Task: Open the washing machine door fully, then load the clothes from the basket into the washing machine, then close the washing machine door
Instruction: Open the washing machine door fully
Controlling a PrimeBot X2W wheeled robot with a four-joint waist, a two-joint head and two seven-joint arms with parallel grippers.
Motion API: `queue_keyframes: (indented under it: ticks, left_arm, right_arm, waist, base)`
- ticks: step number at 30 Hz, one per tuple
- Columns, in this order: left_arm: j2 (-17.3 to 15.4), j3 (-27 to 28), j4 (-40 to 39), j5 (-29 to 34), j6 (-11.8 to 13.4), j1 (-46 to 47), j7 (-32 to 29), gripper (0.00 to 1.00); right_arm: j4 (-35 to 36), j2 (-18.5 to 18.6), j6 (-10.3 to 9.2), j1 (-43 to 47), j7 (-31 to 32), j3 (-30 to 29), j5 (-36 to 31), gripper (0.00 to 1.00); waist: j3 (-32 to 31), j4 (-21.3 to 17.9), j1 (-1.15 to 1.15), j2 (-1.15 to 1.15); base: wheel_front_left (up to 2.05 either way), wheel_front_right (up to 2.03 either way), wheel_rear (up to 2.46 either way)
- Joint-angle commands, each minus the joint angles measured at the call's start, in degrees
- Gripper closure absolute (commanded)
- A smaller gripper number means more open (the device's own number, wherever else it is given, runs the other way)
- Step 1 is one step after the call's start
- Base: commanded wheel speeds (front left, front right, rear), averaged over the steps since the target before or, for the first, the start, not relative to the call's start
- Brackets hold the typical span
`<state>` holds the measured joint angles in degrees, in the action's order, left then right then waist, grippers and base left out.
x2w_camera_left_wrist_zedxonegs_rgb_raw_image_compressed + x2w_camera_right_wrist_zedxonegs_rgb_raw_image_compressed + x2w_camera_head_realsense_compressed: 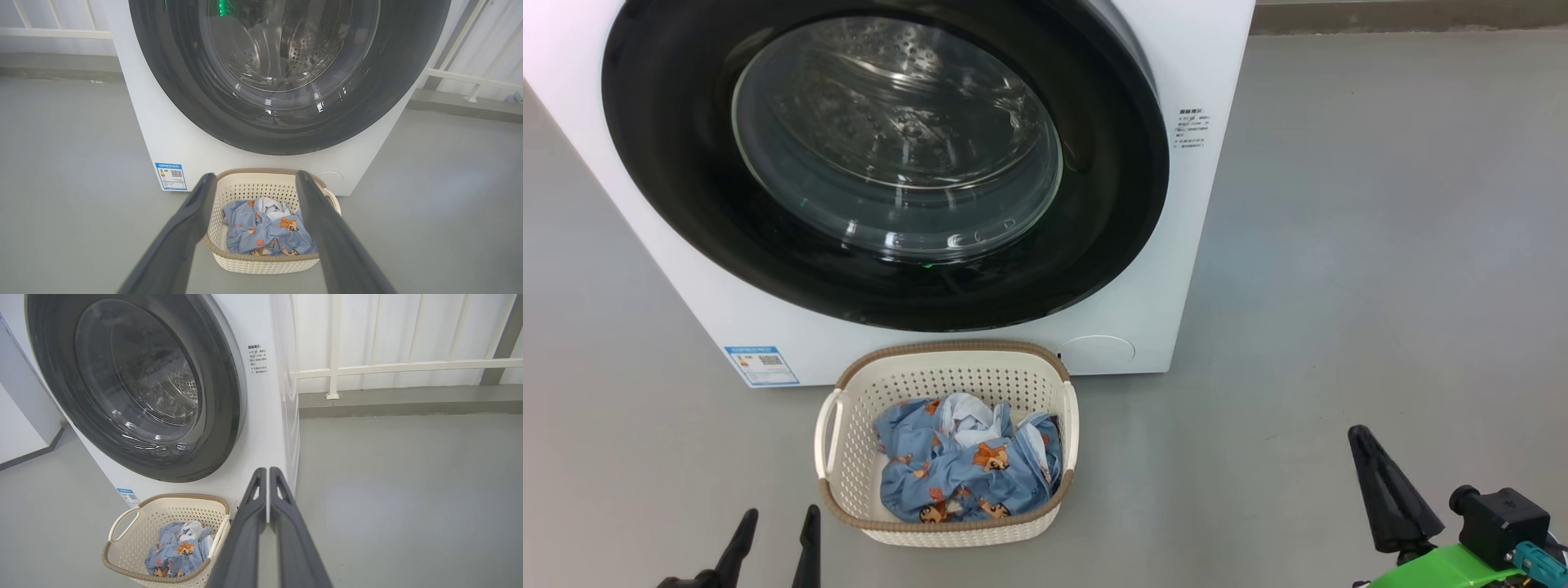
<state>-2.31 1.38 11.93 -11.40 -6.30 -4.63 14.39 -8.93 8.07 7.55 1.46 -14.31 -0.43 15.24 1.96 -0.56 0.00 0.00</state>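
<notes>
The picture's top edge is cutting off the washing machine (1152,318) and its door (670,163). Print on the lower-left blue label (761,365) is coming out too small to read. The clothes (968,474) are hiding the floor of the basket (849,457).

Glossy door (882,163) (perforated plastic basket (947,384))

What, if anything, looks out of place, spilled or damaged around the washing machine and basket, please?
Nothing stands out. The washing machine door looks shut and intact, the basket stands upright on the floor before it, and the clothes lie inside, none spilled.
</notes>
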Motion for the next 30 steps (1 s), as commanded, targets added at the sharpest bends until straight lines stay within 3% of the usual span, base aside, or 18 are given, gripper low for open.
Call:
queue_keyframes:
  ticks: [1,7,16,26,30]
  left_arm:
    - [-0.56,2.0,-1.12,-0.2,0.19,1.44,0.61,0.0]
    - [-0.56,2.0,-1.16,-0.31,0.14,1.32,0.61,0.0]
    - [-0.56,1.94,-1.28,-0.5,0.04,1.01,0.61,0.0]
    - [-0.56,1.48,-1.64,-1.27,0.38,0.84,0.61,0.0]
    - [-0.56,1.5,-1.8,-1.64,0.45,0.85,0.61,0.0]
  right_arm:
    - [1.28,1.1,-0.06,-0.42,-0.69,1.65,0.6,1.0]
    - [1.45,0.33,-0.06,-0.28,-0.69,1.3,1.42,1.0]
    - [0.68,-1.55,-0.06,-0.31,-0.69,-0.47,8.0,1.0]
    - [0.08,-4.41,-0.06,-2.09,-0.69,-8.51,21.32,1.0]
    - [-1.96,-5.09,-0.06,-4.53,-0.69,-14.89,32.2,1.0]
  waist:
    - [0.04,-0.01,0.0,0.0]
    - [0.17,-0.05,0.0,0.0]
    - [0.41,-0.08,0.0,0.0]
    - [1.02,-0.07,0.0,0.0]
    - [1.69,-0.1,0.0,0.0]
  base:
    - [0.0,0.0,0.0]
    - [0.0,0.0,0.0]
    - [0.0,0.0,0.0]
    - [0.0,0.0,0.0]
    - [0.0,0.0,0.0]
